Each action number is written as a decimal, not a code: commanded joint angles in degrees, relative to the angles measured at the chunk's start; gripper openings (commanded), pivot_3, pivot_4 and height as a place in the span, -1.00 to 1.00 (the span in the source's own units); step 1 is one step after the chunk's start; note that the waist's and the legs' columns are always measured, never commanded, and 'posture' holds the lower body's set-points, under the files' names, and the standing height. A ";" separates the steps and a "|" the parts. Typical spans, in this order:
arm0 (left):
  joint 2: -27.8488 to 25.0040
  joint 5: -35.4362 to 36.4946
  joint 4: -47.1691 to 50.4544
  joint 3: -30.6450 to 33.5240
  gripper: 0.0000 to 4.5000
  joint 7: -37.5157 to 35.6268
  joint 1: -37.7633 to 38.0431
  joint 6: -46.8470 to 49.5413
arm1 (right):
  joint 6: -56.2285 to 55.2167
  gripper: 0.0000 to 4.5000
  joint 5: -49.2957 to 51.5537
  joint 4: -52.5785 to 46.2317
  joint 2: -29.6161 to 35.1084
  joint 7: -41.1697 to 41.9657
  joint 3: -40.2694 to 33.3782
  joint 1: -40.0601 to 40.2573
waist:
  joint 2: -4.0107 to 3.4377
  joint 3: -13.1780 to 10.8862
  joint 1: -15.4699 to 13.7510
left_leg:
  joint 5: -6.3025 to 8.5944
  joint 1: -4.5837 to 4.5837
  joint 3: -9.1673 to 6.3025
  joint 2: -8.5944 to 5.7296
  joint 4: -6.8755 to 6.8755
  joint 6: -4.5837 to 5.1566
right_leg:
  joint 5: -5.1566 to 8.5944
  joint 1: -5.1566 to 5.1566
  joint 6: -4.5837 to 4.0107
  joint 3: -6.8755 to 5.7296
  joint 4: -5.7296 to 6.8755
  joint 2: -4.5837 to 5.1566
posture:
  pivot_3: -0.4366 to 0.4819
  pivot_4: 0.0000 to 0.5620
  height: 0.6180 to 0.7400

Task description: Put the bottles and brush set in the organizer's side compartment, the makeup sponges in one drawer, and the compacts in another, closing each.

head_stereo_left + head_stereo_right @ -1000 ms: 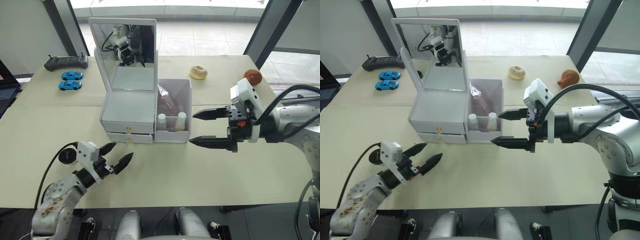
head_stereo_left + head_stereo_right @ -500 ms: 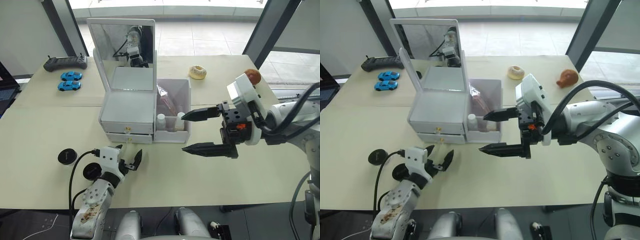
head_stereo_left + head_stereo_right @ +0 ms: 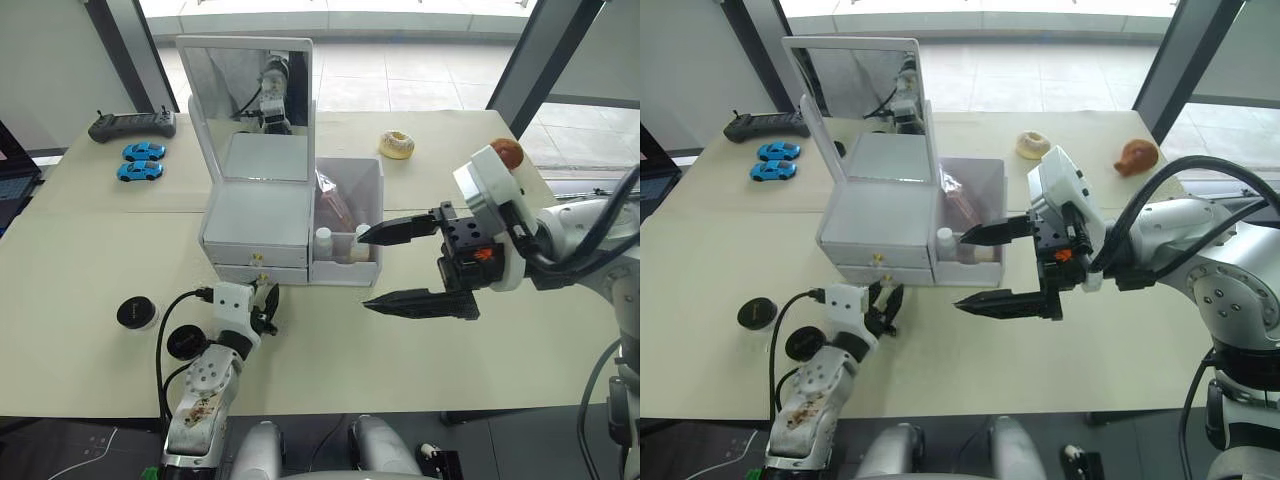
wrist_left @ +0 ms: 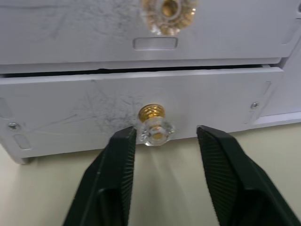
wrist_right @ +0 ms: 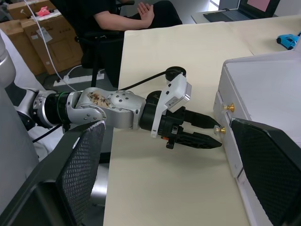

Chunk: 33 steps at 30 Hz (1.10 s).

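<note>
Pale cream bench (image 3: 90, 250), windows and tiled floor behind it, dark pillars either side. Far left on bench: black remote controller (image 3: 131, 124) w/ two blue toy cars (image 3: 140, 161) just in front; far right: donut (image 3: 397, 145) and a brown toy (image 3: 506, 152). Right wrist view shows a seated person (image 5: 123, 19) beyond the bench end.

Organizer (image 3: 256, 215) mid-bench, mirror (image 3: 248, 108) upright, both gold-knobbed drawers look shut. Side compartment (image 3: 348, 222) on its right holds the bottles (image 3: 342, 242), white caps up, w/ the brush set (image 3: 333, 203) standing behind them. Two black compacts (image 3: 160, 327) lie on the bench near the left forearm, front left of the organizer.

Left end effector (image 4: 163, 155) low, pointing at the lower drawer, fingers closing and straddling the lower knob (image 4: 155, 127), one pad just beside it, not clamped. Right end effector (image 3: 390, 268) held above the bench, right of the side compartment, fingers spread wide, grasping nothing, upper tip near the compartment's front corner.
</note>
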State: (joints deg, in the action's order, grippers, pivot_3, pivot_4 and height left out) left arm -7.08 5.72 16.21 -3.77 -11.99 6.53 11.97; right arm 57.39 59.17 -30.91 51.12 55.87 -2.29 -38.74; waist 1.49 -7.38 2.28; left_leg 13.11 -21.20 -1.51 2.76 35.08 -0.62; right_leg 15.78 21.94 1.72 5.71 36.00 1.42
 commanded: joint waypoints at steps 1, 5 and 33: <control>-0.64 -1.30 2.24 -1.47 -0.61 -0.64 -0.01 -2.38 | -0.23 1.00 -0.36 -0.55 0.58 -0.45 -0.20 -1.39 | 0.00 0.00 -0.04 | 0.00 0.00 0.00 0.00 0.00 0.00 | 0.00 0.00 0.00 0.00 0.00 0.00 | -0.05 -0.47 1.00; -1.63 1.10 5.67 -1.15 -0.76 -2.49 3.67 -0.96 | -0.32 1.00 -0.32 -1.06 0.35 -0.73 0.11 -0.86 | 0.01 0.00 0.01 | 0.00 -0.01 0.01 0.00 0.00 0.00 | 0.00 0.00 0.00 0.01 -0.02 0.02 | -0.05 -0.47 1.00; -15.04 14.35 24.57 5.59 -0.98 -15.10 27.14 5.41 | -0.68 1.00 -0.70 -0.92 -3.55 -1.82 3.36 -0.54 | -0.02 -0.03 0.19 | 0.00 0.01 0.07 0.07 -0.11 0.00 | 0.39 0.14 0.14 0.01 -0.06 0.05 | -0.05 -0.47 1.00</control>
State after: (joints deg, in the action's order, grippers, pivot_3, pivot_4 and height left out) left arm -22.05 20.09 39.81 1.32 -26.88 33.66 18.88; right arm 57.39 58.55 -31.09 47.69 54.16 1.65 -39.03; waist 1.48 -7.42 2.47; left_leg 13.12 -21.19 -1.44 2.83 34.98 -0.62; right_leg 16.17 22.07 1.86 5.72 35.94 1.47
